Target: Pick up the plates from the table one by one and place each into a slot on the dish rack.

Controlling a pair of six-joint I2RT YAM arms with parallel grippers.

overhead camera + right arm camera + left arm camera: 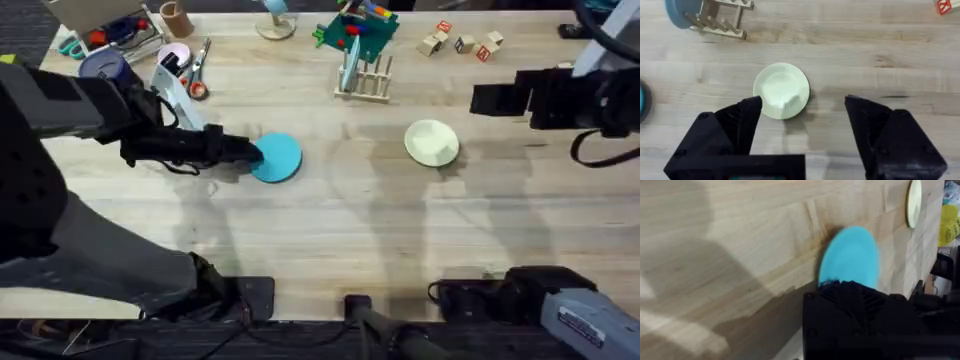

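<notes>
Overhead, left tool [250, 152]: reached in from the left at the rim of the blue plate [278, 158], which lay flat on the worktop [340, 240] left of centre; whether its fingers were apart or closed on the rim I could not tell.
Overhead, right tool [485, 97]: hung above the worktop to the right of the cream plate [432, 142], apart from it.
Overhead, dish rack [364, 80]: stood at the far middle of the worktop, with a pale blue plate [348, 66] already upright in a slot; a green block board [356, 30] sat just behind it.
Left wrist view: the blue plate lay right at the front of the tool body, the near rim hidden beneath it; the cream plate [914, 202] showed far off.
Right wrist view: fingers [740, 125] spread wide, holding nothing; the cream plate [782, 90] lay flat on the worktop below, nearer the one finger than midway.
Handling, judged: both plates looked light, stiff and smooth, likely slippery; lying flat, each offers only its thin rim, so a pinch across the edge seems the hold to take.
</notes>
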